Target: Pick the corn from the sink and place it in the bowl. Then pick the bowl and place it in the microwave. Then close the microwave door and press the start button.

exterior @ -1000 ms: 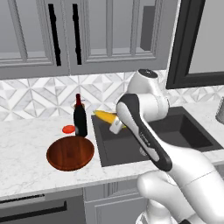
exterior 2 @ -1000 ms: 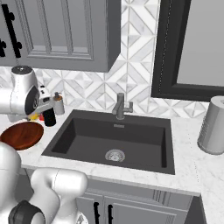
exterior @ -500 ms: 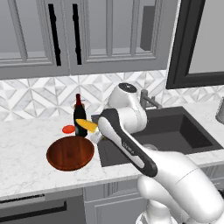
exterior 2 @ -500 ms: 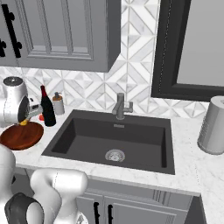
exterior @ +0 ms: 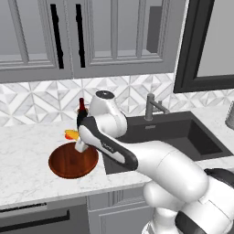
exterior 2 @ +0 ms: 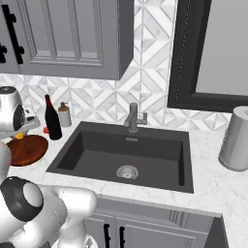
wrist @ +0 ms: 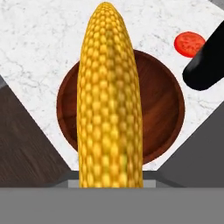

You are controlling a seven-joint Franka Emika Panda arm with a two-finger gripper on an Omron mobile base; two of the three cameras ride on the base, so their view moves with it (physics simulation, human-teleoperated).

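The gripper (exterior: 78, 138) is clamped on the corn (wrist: 109, 100), holding it above the bowl (wrist: 164, 109) so it can drop straight in. A dark bottle (exterior 2: 52, 122) stands at the bowl's two o'clock, so any lowering needs care.

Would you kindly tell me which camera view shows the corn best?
The hand view: the corn runs large and sharp up its middle, above the bowl. The left base view shows a small yellow tip beside the arm; the right base view shows a yellow speck.

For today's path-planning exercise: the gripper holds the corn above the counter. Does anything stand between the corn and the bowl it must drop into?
Nothing visible does. The corn hangs over the open, empty bowl. The dark bottle and the small red slice sit on the counter beside the bowl, off the path.
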